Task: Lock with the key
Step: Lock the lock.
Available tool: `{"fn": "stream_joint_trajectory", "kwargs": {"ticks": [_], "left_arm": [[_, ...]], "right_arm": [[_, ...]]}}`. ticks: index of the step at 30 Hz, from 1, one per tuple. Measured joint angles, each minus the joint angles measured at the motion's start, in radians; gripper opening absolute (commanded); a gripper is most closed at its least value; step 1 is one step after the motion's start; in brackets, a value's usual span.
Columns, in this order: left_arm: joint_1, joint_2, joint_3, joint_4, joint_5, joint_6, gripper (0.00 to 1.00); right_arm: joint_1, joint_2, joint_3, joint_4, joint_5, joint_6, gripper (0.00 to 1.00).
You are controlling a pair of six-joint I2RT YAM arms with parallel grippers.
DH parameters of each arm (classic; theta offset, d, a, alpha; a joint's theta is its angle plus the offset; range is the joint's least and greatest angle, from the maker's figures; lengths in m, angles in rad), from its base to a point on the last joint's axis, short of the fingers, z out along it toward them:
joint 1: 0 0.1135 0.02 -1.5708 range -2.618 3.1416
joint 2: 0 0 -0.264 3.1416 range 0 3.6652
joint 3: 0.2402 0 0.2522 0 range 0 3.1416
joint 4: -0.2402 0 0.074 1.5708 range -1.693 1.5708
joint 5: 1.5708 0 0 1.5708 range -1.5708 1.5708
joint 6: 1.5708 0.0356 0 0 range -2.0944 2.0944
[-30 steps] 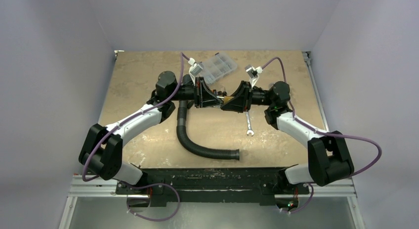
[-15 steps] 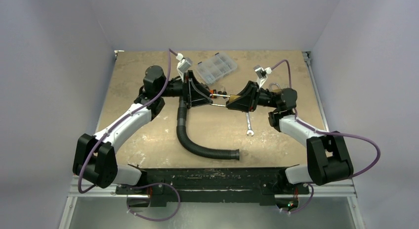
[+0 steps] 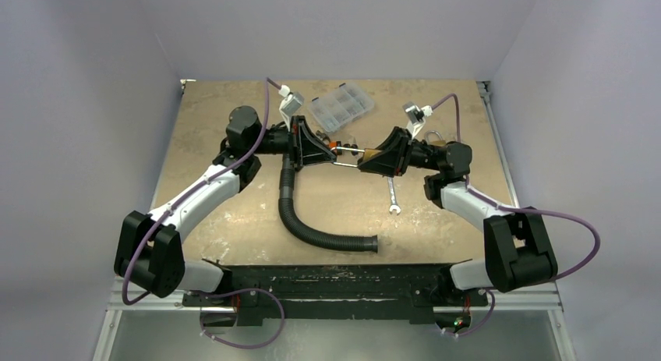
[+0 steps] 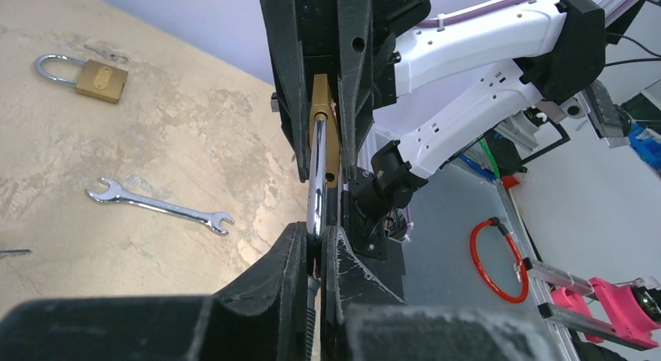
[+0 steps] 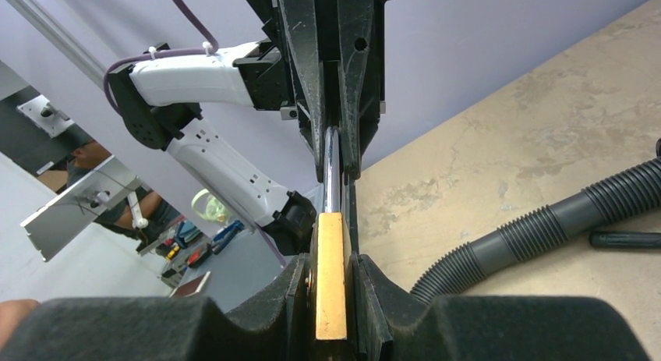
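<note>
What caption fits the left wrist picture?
The left claw pinches the shackle of a padlock held by the right claw.

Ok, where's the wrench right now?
In the top view the wrench lies on the table, right of centre, just below the right claw in the picture, with the black hose to its left.

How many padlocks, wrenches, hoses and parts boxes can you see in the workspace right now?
padlocks: 2 (held padlock, loose padlock)
wrench: 1
hose: 1
parts box: 1
total: 5
</note>
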Motion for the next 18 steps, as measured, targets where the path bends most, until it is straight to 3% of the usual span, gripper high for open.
{"fn": "stream_joint_trajectory", "kwargs": {"ticks": [9,18], "left_arm": [[-0.029,0.013,-0.021,0.049,-0.012,-0.051,0.00],[-0.045,0.042,-0.044,0.102,-0.014,-0.076,0.00]], "right_arm": [[0.002,-0.011,0.000,-0.055,-0.015,-0.060,0.00],[0.008,-0.085,0.008,-0.309,-0.015,-0.262,0.00]]}}
